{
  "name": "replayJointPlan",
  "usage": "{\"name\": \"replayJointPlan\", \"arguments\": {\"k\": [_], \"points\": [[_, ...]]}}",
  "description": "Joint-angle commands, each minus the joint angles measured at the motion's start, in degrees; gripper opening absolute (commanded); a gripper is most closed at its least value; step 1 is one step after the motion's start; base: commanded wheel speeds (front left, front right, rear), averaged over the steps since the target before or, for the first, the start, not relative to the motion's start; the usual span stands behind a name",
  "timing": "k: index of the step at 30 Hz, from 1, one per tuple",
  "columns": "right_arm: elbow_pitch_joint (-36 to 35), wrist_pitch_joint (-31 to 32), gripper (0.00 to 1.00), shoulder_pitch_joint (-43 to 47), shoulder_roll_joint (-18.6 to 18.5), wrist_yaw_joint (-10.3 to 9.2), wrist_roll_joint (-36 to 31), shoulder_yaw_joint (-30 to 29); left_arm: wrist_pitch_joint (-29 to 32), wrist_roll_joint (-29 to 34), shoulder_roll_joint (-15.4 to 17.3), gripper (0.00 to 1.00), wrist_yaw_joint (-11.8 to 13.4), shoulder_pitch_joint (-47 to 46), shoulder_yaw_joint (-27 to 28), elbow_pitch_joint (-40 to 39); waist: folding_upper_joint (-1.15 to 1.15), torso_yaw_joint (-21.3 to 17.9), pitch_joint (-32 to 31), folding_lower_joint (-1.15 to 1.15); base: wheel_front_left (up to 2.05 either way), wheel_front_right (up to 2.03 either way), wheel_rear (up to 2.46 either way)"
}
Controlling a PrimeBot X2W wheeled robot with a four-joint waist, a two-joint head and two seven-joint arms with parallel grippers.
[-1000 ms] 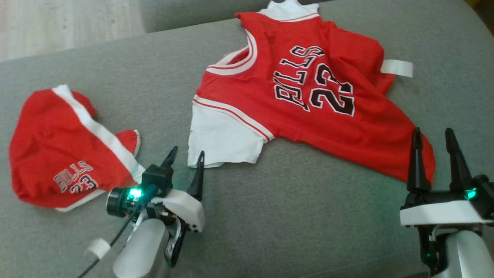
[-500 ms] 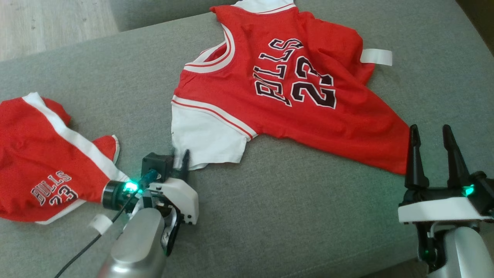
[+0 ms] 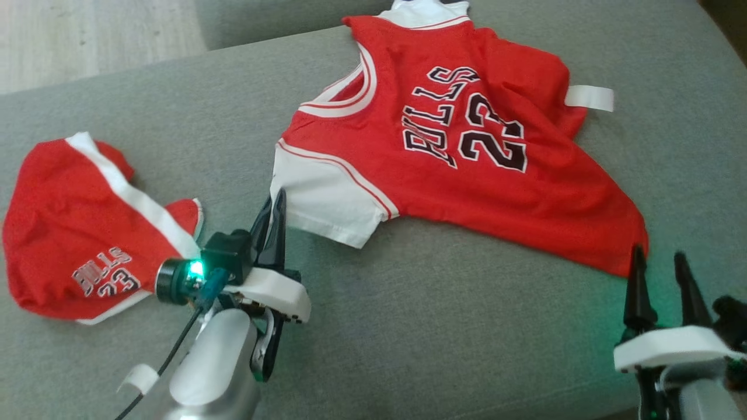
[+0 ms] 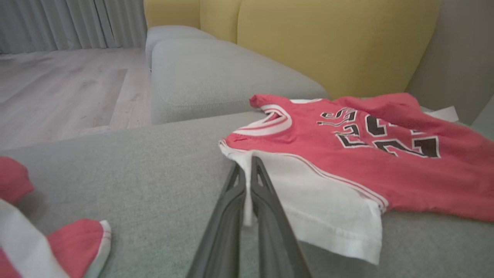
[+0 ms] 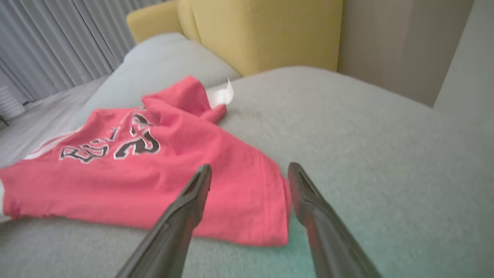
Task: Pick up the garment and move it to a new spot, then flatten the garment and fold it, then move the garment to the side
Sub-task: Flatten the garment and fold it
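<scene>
The jersey is lying spread but rumpled across the upper middle and right of the head view, on the grey sofa cushion, with its neck toward the top edge and its hem running down to the lower right. It is looking like thin, soft knit: light, limp and likely to sag and bunch wherever it is not being supported. Edges and corners are therefore seeming the best places to take hold, ideally two far-apart points at once.

The left hand is pinching shut on the outer edge of the white sleeve at centre left; in the left wrist view a strip of white cloth is showing between its closed fingers. The right hand, at the lower right, is standing wide with nothing in it. Its tips are pointing at the red hem corner just in front of them.

Black letters edged in white are reading "BULLS" over "23" on the jersey's chest. A plain white tab is sticking out at the upper right, with no legible print. At the far left, matching red shorts are carrying the same "BULLS 23" in small print. Yellow back cushions are rising behind the sofa.
</scene>
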Motion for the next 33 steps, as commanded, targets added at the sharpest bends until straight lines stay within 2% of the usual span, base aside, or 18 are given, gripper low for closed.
{"name": "replayJointPlan", "arguments": {"k": [1, 7, 19, 20, 21, 22, 27, 33], "points": [[0.38, 0.35, 1.00, -0.70, -0.47, -0.04, 0.54, 0.44, -1.10, -0.04, 0.73, 0.00, 0.36, -0.63, 2.25, -3.48, 0.00, 0.64, -0.01, 0.00, 0.00, 0.00, 0.00], [10.00, 1.41, 1.00, -2.96, -0.47, -0.04, 2.68, -0.29, -1.96, 0.23, 1.10, 0.00, 0.58, 0.86, 1.76, -8.54, 0.00, 1.87, -0.15, 0.00, 0.00, 0.00, 0.00], [23.75, -0.28, 1.00, -9.92, -0.47, -0.04, 3.03, 1.12, -0.94, 0.18, 1.69, 0.00, 0.75, 1.96, 0.36, -11.32, 0.00, 2.84, -0.08, 0.00, 0.00, 0.00, 0.00], [24.75, -0.28, 0.98, -10.31, -0.47, -0.04, 3.20, 1.38, -0.84, 0.13, 1.75, 0.00, 0.79, 2.02, 0.32, -11.41, 0.00, 2.89, -0.18, 0.00, 0.00, 0.00, 0.00], [25.65, -0.30, 0.54, -10.67, -0.47, -0.04, 3.38, 1.78, -0.75, 0.06, 1.79, 0.00, 0.84, 2.09, 0.29, -11.50, 0.00, 2.91, -0.30, 0.00, 0.00, 0.00, 0.00], [26.25, -0.49, 0.00, -11.02, -0.47, -0.04, 3.40, 2.18, -0.64, 0.01, 1.85, 0.00, 0.89, 2.18, 0.25, -11.57, 0.00, 2.91, -0.45, 0.00, 0.00, 0.00, 0.00], [26.33, -1.72, 0.00, -12.50, -0.47, -0.04, 3.39, 3.06, -0.01, -0.52, 2.30, 0.00, 1.06, 2.84, 0.26, -11.80, 0.00, 2.76, -1.48, 0.00, 0.00, 0.00, 0.00], [18.39, -2.33, 0.00, -13.17, -0.47, -0.04, 3.03, 4.78, 0.31, -2.46, 2.69, 0.00, 0.27, 3.14, 0.97, -12.98, 0.00, 2.81, -3.01, 0.00, 0.00, 0.00, 0.00]]}}
